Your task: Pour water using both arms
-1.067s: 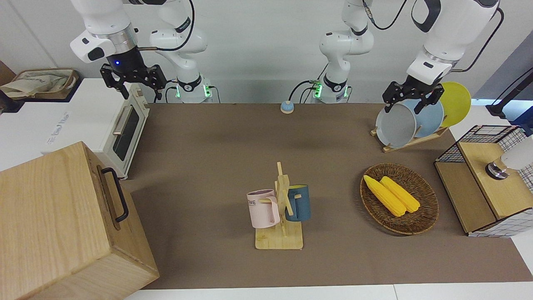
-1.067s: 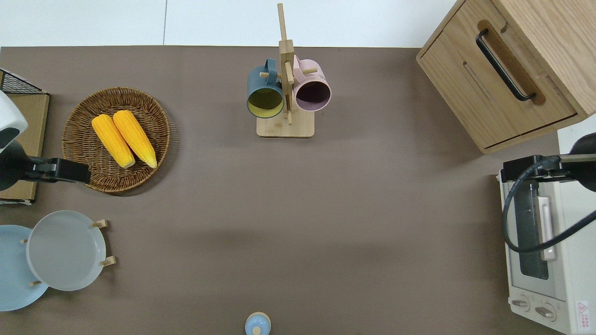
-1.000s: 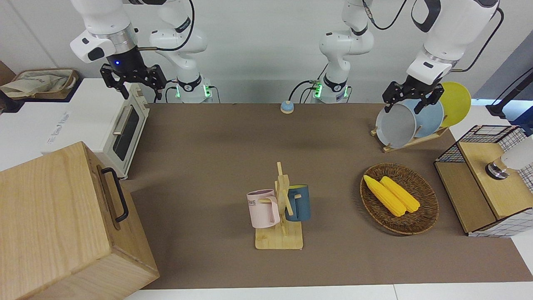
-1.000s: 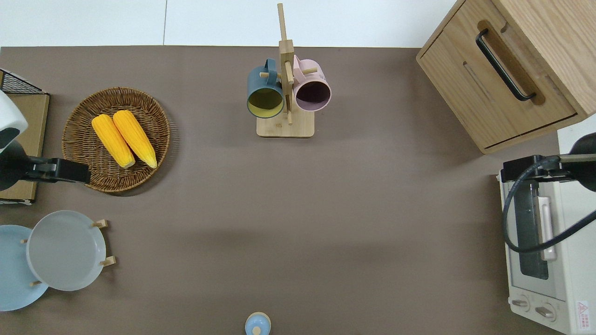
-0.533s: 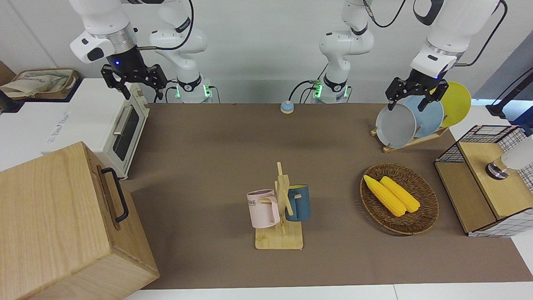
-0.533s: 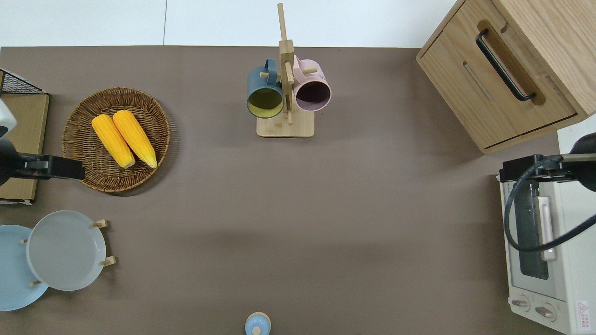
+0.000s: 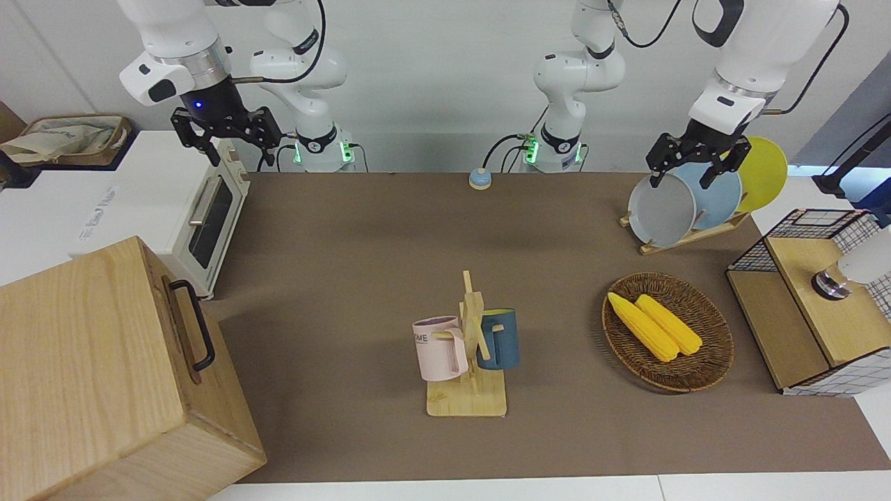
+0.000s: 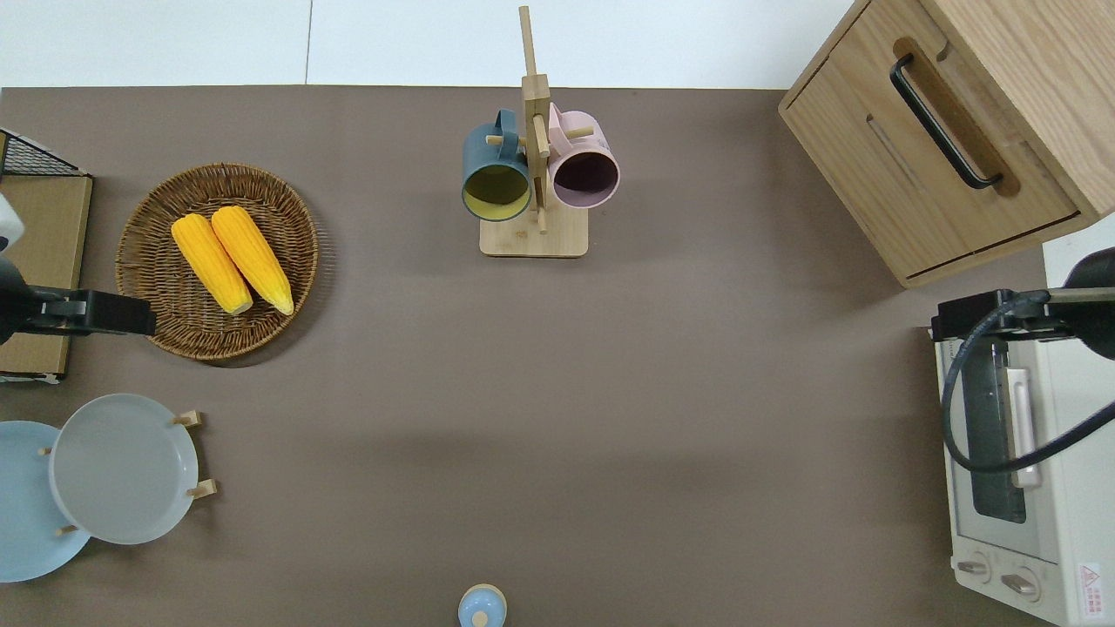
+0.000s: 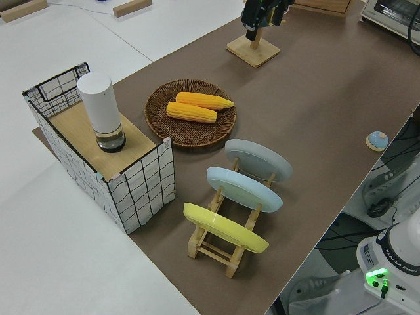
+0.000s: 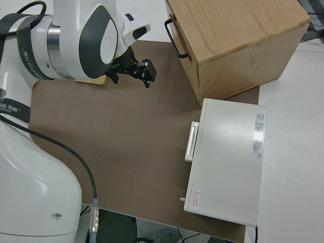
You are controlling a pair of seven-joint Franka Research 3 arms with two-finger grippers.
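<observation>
Both white arms hang high in the air at opposite ends of the table. My right gripper [image 7: 233,149] is open and holds nothing; the overhead view puts the right gripper [image 8: 954,320] over the table-side edge of the white toaster oven [image 8: 1019,470]. My left gripper [image 7: 679,179] is also open and holds nothing. From overhead, the left gripper [image 8: 131,315] is over the rim of the wicker basket [image 8: 157,205]. No water shows in any view. A white cylinder [image 7: 853,268] stands on the wooden shelf of a wire crate.
A wooden rack [image 7: 468,400] holds a pink mug [image 7: 438,348] and a blue mug [image 7: 501,337] at mid-table. Two corn cobs [image 7: 654,325] lie in the basket. A plate rack [image 9: 226,246], a wooden cabinet [image 7: 104,376] and a small blue bell [image 7: 479,179] also stand here.
My left gripper has risen a little and drifted toward its own end of the table. The right gripper has barely shifted. Both stay open with nothing held.
</observation>
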